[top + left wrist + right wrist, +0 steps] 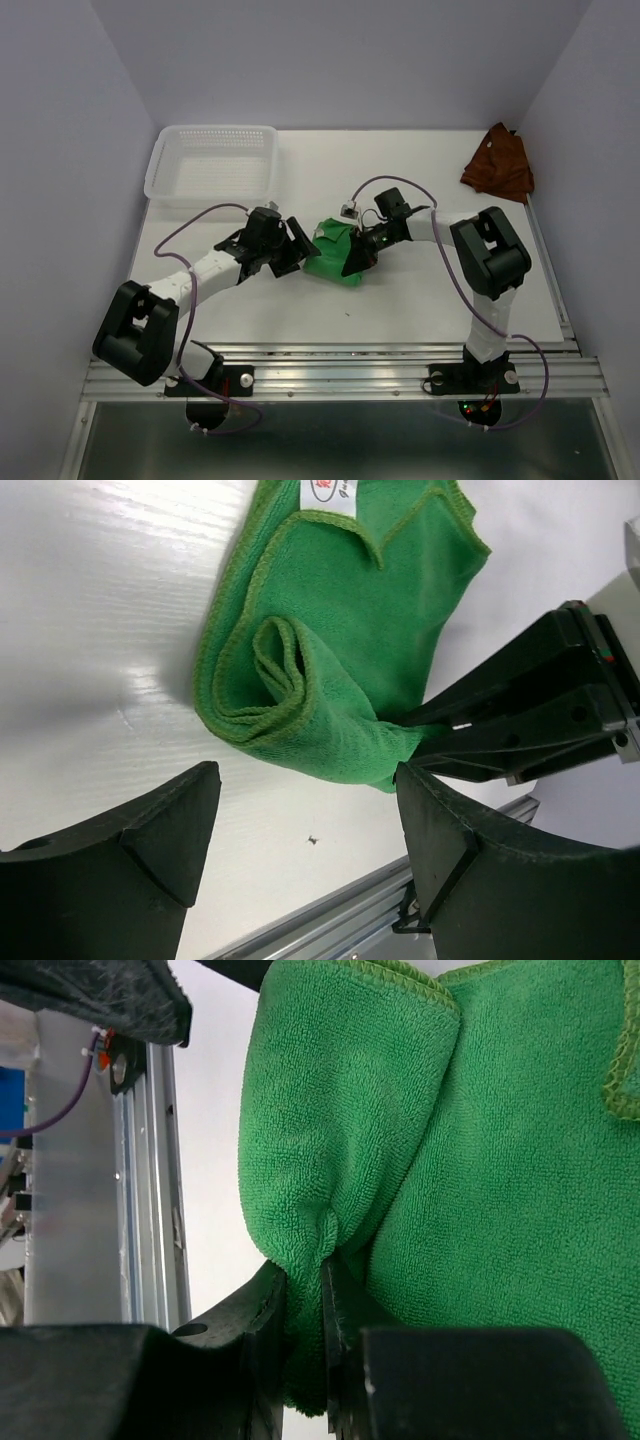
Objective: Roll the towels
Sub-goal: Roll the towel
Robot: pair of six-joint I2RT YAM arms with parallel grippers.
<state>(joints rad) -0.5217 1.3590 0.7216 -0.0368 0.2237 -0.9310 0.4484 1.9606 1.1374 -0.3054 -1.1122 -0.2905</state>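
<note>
Left wrist view: the green towel (340, 660) lies half-rolled in the middle of the counter (420, 310). It looks soft and floppy, likely to unwind if released. The right tool (305, 1280) is clamped on its bunched corner, and the left tool (305, 810) stands apart beside the roll's end. The thick rolled edge looks like the best hold. The rust towel (497, 165) sits crumpled far right.

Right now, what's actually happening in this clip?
The right gripper is shut on a fold at one end of the green towel, which lies loosely rolled near the middle of the table. The left gripper stands open at the roll's other end, not gripping it. The rust towel lies crumpled and untouched at the far right corner, and the white basket sits at the far left.
</note>
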